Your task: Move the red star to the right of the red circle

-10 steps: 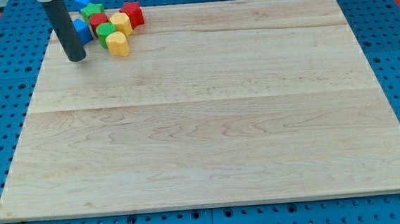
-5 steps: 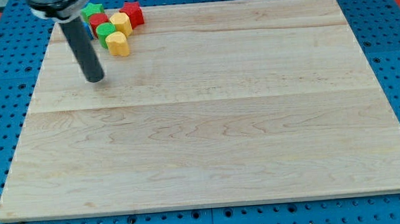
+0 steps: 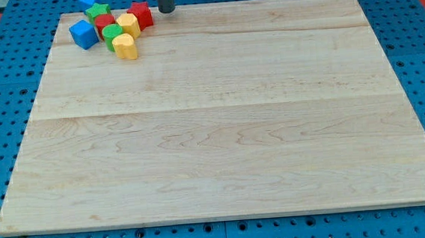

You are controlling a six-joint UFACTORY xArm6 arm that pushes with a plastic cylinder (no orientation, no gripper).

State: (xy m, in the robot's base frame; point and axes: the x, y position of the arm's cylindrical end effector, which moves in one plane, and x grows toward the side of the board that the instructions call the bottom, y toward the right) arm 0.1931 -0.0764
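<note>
My tip (image 3: 167,10), a bare rod with no jaws to open or close, stands just right of the red star (image 3: 141,14). Red circle (image 3: 104,22) lies beyond, further left. Star judged light, rigid, slides readily; push its flank.

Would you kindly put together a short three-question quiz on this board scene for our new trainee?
1. True or false: my tip is touching the yellow block at the cluster's bottom.
2. Which block lies nearest my tip? A) blue cube B) red star C) green block
3. Fill in: all the blocks sit in the view's top-____ corner of the wooden board.

Key:
1. False; it stands apart, at the view's top edge, right of the cluster.
2. B
3. left
</note>
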